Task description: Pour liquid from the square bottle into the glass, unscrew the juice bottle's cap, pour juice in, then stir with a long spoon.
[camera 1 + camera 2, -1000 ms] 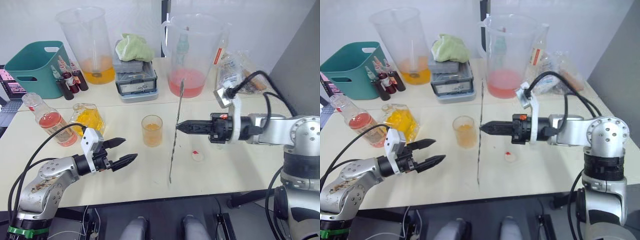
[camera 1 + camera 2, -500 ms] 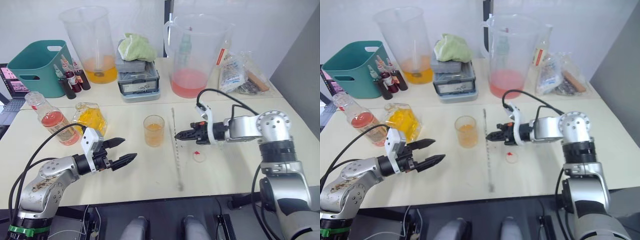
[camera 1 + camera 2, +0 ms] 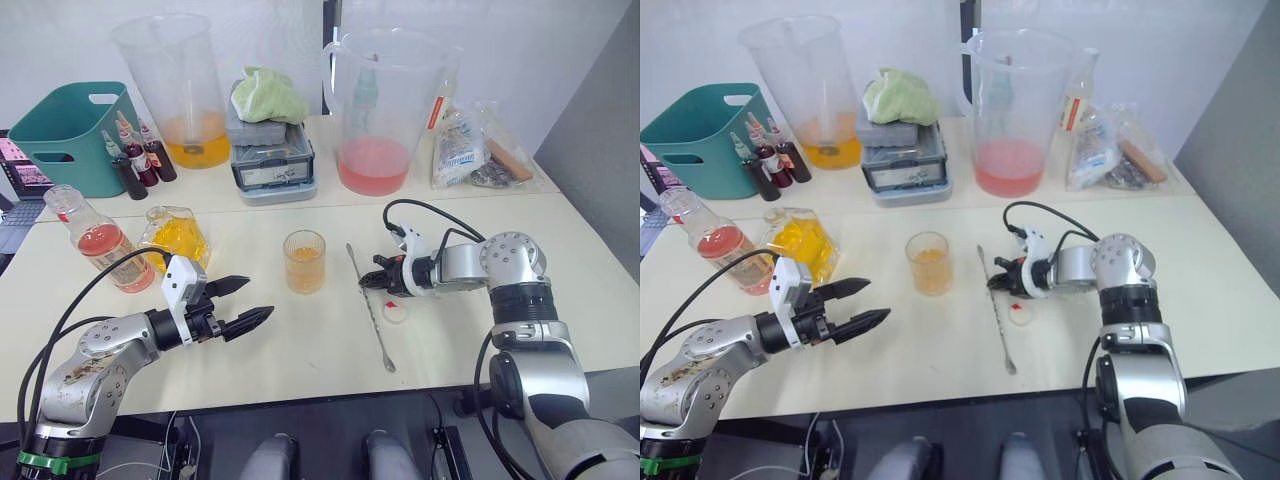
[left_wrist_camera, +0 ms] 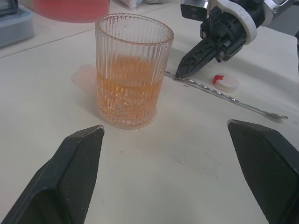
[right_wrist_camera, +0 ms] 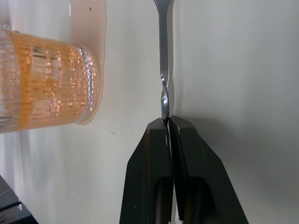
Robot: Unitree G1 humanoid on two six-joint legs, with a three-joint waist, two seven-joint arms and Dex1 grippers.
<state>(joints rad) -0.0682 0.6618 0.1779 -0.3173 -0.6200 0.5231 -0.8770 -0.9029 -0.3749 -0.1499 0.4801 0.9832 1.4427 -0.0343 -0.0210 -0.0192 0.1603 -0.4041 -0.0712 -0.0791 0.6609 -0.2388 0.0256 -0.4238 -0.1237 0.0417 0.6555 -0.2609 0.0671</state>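
Right wrist view had the right gripper [image 5: 168, 120] pinched on the long spoon [image 5: 163, 56], which lay flat on the table [image 3: 300, 340] beside the glass [image 3: 304, 261]. The cap [image 3: 396, 312] sat just under that gripper. Left gripper [image 3: 247, 303] hovered spread wide, holding nothing, near the square bottle [image 3: 177, 236] and juice bottle [image 3: 98, 238].

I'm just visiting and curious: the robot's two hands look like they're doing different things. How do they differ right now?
The left hand has its fingers spread wide and holds nothing, hovering over the table short of the glass. The right hand is pinched shut on the long spoon, which lies flat on the table beside the cap. Both have two black fingers and point toward the middle of the table.
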